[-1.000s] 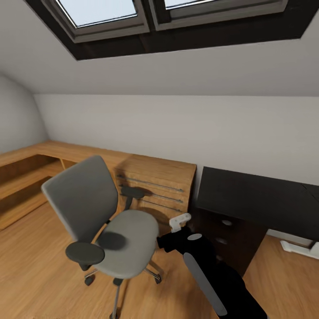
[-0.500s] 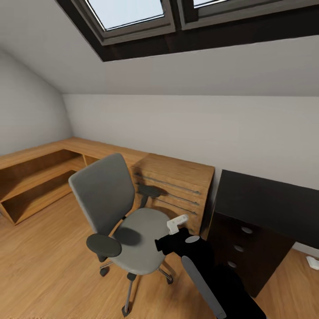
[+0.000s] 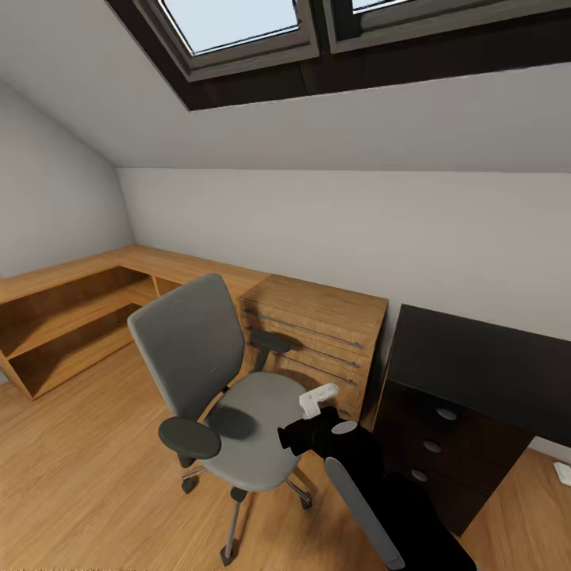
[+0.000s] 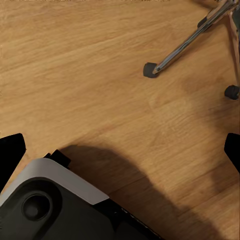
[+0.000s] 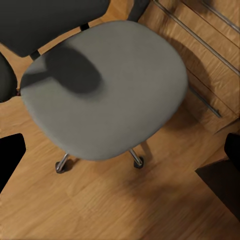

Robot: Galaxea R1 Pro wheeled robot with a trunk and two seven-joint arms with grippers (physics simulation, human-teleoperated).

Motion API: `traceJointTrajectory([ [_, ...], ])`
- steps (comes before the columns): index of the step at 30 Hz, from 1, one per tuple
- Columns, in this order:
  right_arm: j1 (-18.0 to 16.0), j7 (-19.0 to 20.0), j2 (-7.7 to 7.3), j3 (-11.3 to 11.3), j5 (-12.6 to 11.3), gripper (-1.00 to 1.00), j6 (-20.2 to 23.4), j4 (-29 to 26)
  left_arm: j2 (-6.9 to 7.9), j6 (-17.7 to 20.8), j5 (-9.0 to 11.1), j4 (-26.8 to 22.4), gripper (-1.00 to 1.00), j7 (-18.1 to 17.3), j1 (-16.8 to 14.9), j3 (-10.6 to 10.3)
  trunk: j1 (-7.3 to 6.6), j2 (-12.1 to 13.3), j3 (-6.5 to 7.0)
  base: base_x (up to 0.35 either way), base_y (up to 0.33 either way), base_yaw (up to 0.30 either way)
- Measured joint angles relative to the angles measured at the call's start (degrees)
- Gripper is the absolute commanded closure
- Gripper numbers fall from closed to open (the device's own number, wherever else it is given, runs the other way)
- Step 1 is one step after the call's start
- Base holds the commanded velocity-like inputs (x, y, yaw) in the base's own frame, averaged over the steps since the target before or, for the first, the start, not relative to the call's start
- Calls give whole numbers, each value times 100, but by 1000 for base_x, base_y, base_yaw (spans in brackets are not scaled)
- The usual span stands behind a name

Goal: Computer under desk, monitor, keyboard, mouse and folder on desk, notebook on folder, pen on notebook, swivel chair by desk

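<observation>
The grey upholstered swivel chair [image 3: 226, 388] with black armrests stands on the wooden floor [image 3: 87, 468], its seat bare, just beside a light wooden drawer chest [image 3: 317, 341]. The black counter [image 3: 476, 365] with round silver knobs is just to the right of that chest. Both tools hang with fingertips spread wide, released, gripping nothing.

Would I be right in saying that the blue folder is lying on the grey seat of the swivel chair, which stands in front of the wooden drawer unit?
Not quite: the swivel chair does stand in front of the wooden drawer unit, but its grey seat is bare, with no blue folder on it. The right wrist view shows this best.
</observation>
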Motion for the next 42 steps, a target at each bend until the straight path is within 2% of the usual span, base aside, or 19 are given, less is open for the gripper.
traceJointTrajectory([
  [42,-2,-2,-17,62,4,-100,0,0,-22,5,7,103,-100,15,-8,54,0,0,0,0,0,272],
])
